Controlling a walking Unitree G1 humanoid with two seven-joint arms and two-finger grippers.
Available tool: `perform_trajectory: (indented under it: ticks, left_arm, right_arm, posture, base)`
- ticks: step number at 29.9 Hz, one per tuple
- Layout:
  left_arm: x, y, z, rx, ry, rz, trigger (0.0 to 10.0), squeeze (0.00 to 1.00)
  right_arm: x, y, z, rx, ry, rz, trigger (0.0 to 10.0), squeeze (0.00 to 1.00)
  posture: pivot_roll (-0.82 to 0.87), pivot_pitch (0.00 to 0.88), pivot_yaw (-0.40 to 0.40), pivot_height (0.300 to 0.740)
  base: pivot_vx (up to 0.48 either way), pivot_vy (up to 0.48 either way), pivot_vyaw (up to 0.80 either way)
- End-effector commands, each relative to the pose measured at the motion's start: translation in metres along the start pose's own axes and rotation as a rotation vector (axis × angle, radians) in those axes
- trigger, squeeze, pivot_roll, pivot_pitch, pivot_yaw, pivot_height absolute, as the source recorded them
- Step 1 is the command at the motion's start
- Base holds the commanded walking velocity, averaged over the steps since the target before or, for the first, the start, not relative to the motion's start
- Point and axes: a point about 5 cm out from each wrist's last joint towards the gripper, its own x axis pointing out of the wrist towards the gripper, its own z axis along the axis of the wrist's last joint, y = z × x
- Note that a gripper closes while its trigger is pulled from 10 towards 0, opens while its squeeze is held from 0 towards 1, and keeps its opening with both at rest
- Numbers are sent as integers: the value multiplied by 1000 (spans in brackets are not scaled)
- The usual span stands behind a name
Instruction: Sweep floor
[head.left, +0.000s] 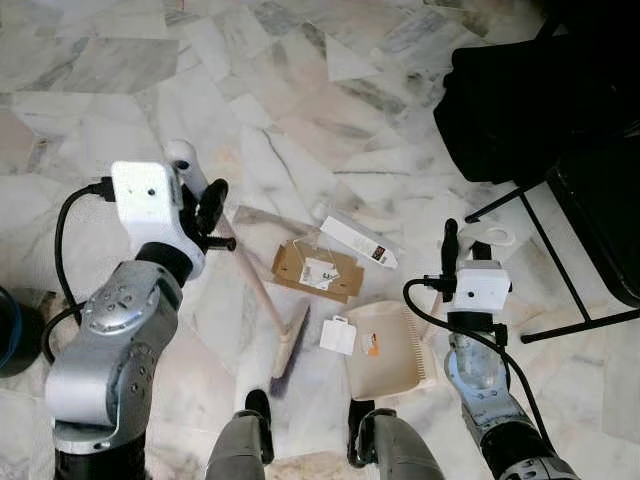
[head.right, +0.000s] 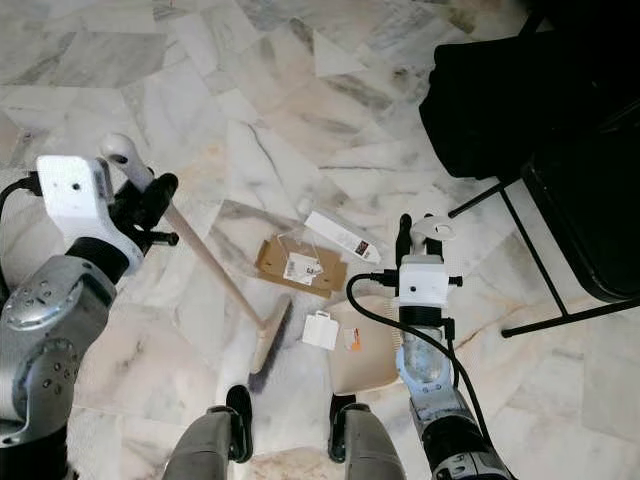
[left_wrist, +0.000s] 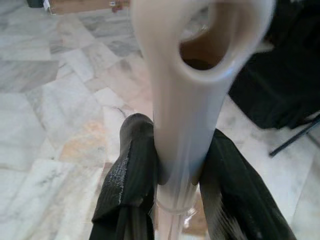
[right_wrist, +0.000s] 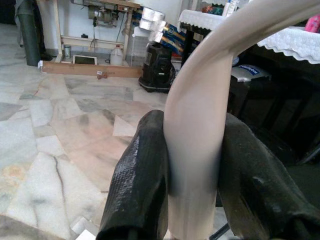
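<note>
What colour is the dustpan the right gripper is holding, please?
Cream, seen best in the left eye view: dustpan, right gripper.

Open marble floor lies ahead and to the left. On the right, a black folding chair blocks the way, while cardboard and packaging clutter the middle.

Black folding chair, marble floor

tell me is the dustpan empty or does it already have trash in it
Nearly empty: the dustpan shows a bare cream tray apart from a small orange scrap; the cardboard lies on the floor beyond it.
</note>
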Motion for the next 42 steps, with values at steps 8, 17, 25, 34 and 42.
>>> perform_trajectory:
  ticks: [8,17,25,34,42]
  left_arm:
    - [-6,-3,-15,74,14,1,10000,0]
    - [-7,-3,-22,59,20,8,10000,0]
    - [0,-13,-25,-9,37,-38,10000,0]
    - [-1,-15,-26,-111,51,-38,10000,0]
    - [0,-17,-25,-213,45,-41,10000,0]
  right_arm:
    - [-23,1,-19,-36,118,48,10000,0]
    - [-26,-3,-18,-39,111,48,10000,0]
    - [-28,-5,-17,-44,117,47,10000,0]
    - [-30,-5,-15,-38,117,49,10000,0]
    - [-31,-2,-14,-24,124,62,10000,0]
  posture:
    - [220,451,2,740]
    - [206,473,6,740]
    - [201,480,6,740]
    - [197,500,9,740]
    - [195,509,10,740]
  base:
    - [0,0,0]
    - [0,0,0]
    - [0,0,0]
    - [0,0,0]
    - [0,0,0]
